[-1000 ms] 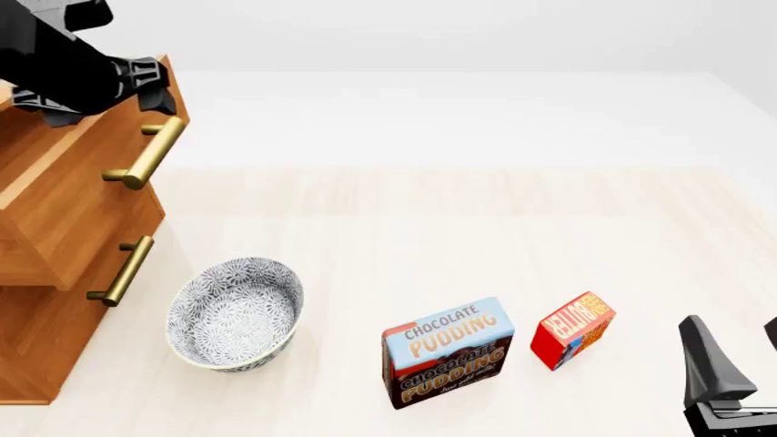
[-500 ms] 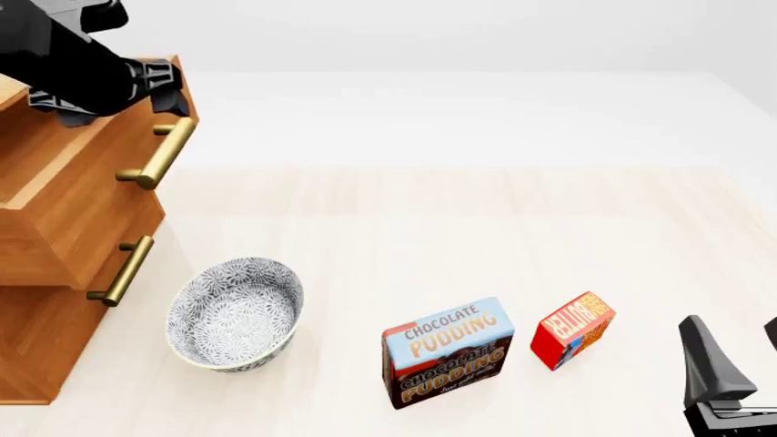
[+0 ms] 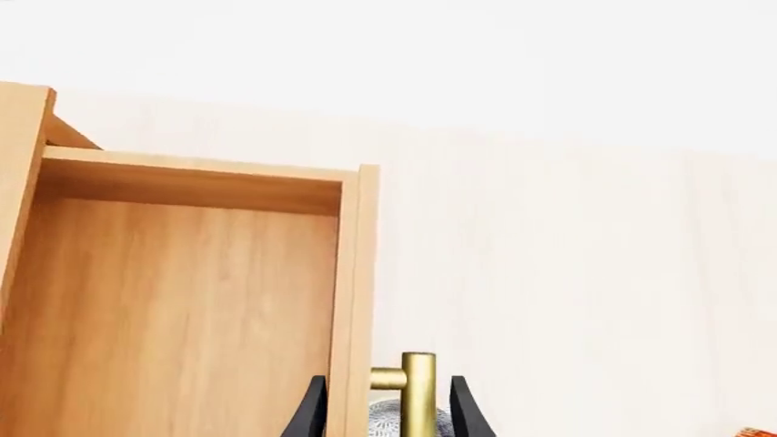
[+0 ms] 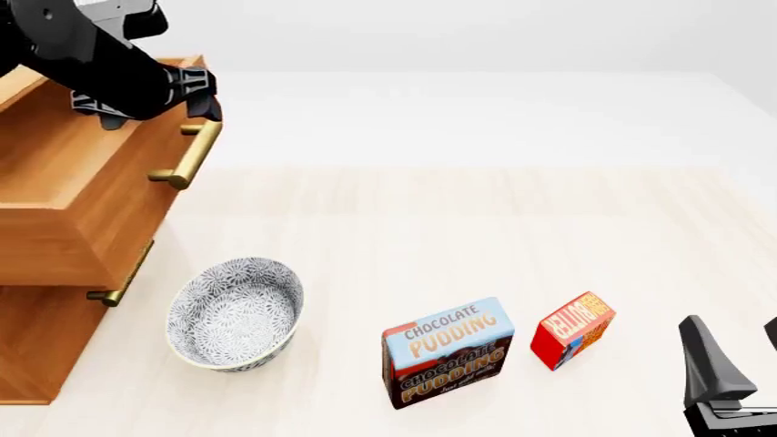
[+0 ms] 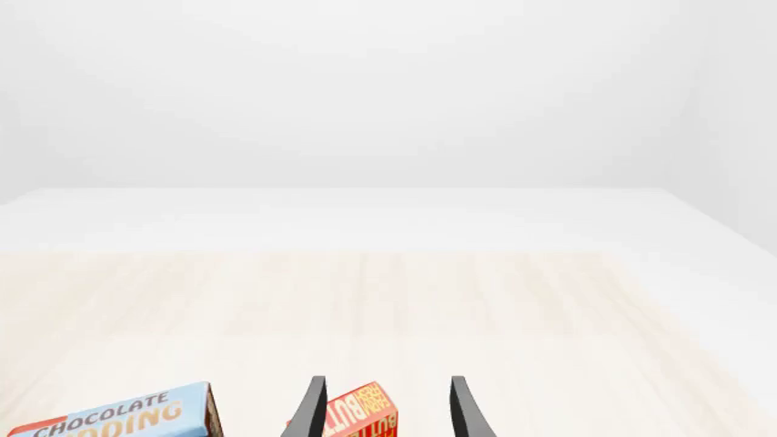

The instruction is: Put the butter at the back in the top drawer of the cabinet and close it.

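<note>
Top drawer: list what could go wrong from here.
1. The left tool straddles the top drawer handle; pulling further may drag it out of the cabinet.
2. The bowl stands just below the open drawer front.
3. The butter stands beside the pudding box; the right tool might nudge both.

cabinet (image 4: 49, 300): far left of the bench (image 4: 486, 218)
top drawer (image 4: 85, 196): pulled out over the lower drawers, nothing in it
left pincer (image 4: 182, 96): at the top drawer's handle (image 4: 188, 155)
bowl (image 4: 235, 312): on the bench, just right of the cabinet
pudding box (image 4: 447, 350): right of the bowl, nearer the front
butter (image 4: 572, 329): just right of the pudding box
right pincer (image 4: 729, 364): front right corner, right of the butter
</note>
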`<state>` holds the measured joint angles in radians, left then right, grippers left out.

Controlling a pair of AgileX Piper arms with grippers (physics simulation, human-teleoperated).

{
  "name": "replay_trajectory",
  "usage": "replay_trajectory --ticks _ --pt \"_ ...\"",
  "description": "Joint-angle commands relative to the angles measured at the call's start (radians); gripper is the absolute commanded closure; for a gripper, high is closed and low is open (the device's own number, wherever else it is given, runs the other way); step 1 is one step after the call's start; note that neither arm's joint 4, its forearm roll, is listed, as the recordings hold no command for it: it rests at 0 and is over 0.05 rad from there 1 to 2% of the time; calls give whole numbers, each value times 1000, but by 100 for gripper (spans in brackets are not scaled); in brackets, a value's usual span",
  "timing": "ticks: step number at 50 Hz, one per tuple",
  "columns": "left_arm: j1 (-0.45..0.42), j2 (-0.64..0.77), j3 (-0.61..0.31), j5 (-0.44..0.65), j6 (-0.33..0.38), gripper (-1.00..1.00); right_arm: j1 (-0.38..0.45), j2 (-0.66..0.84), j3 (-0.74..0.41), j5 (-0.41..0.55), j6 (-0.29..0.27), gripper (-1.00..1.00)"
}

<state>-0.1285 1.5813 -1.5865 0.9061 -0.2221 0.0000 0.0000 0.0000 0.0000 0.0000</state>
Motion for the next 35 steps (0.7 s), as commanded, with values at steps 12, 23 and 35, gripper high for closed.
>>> replay_trajectory --ticks 12,23,35 --pt "-96 63 -65 12 -9 -100 0 0 0 0 0 -100" --pt "-133 67 -80 20 -27 -100 0 0 0 0 0 -100" --pt "-171 75 -107 35 -36 -100 0 0 0 0 0 -100"
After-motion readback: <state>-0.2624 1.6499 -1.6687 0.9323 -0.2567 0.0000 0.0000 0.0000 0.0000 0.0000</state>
